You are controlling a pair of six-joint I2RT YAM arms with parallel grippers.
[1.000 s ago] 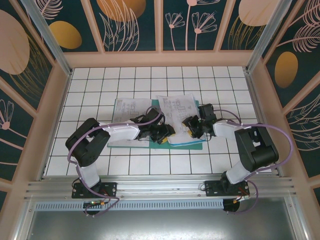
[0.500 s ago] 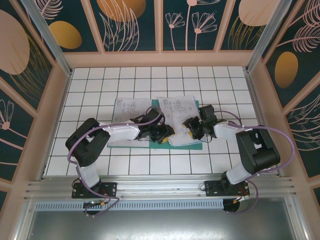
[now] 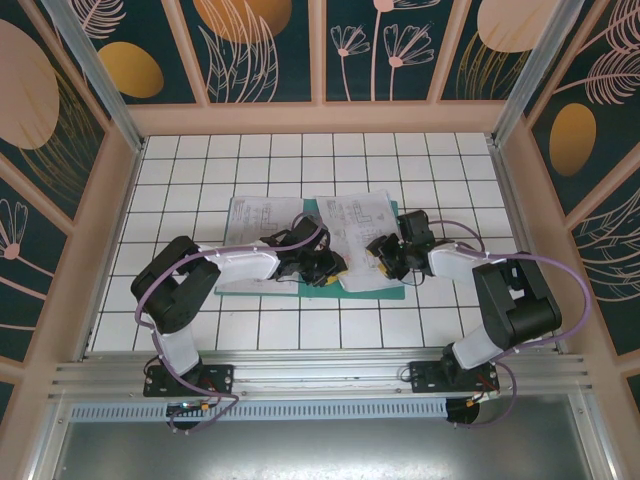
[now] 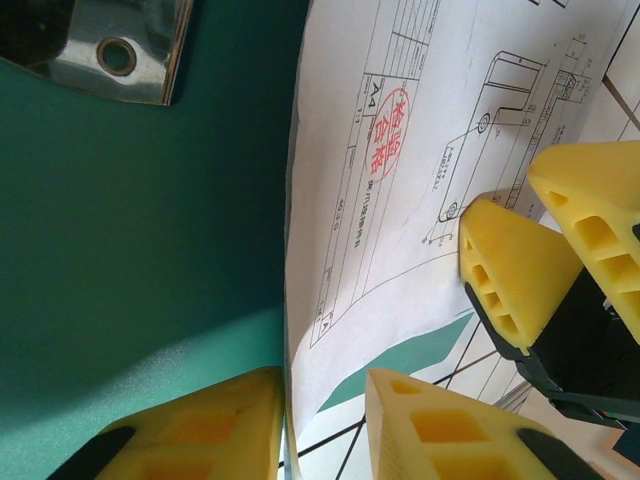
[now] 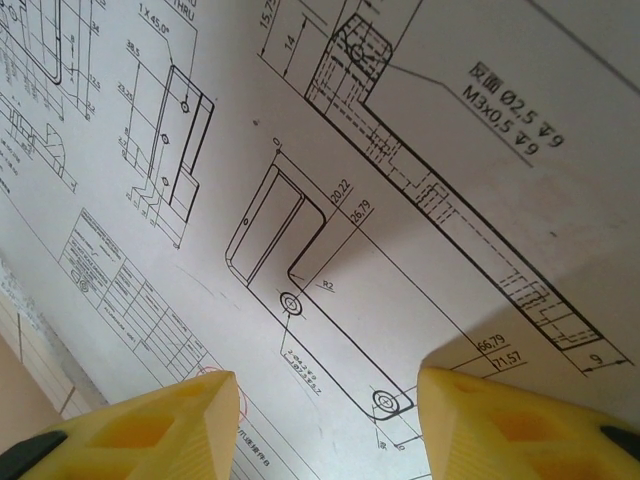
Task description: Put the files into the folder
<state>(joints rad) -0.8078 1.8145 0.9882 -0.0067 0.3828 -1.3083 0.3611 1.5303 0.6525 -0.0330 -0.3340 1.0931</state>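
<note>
— Two printed sheets, both on the folder (image 3: 310, 207)?

— Yes, both. Left sheet (image 3: 255, 215): lies flat over the left half. Right sheet (image 3: 355, 212): covers the right half, slightly askew. Between them, a strip of dark teal cover.

— And the folder itself?

— Lies open near the middle of the white tiled worktop (image 3: 200, 160). Metal clip (image 4: 110, 50) bare on the inner cover, seen from the left wrist.

— Left end effector (image 3: 325, 268)?

— Sits low at the folder's near edge, close to the middle, just beside the right sheet's near-left corner. Yellow fingers (image 4: 190, 430) narrowly parted, straddling that sheet's edge. Paper close against the one finger, with a clear gap to the other, so nothing pinched. Edge of the sheet curls up a little there and throws a shadow on the teal.

— Anything legible on that sheet?

— Black line drawings, a title block, a round red stamp (image 4: 392, 128).

— Right end effector (image 3: 385, 255)?

— Hangs over the near part of the same sheet, close to the left one. Fingers (image 5: 150, 430) spread wide, a dimensioned part drawing between them. Tips very near the paper; cannot tell whether touching.

— Holding anything?

— No, nothing between the fingers but the drawing below.
</note>
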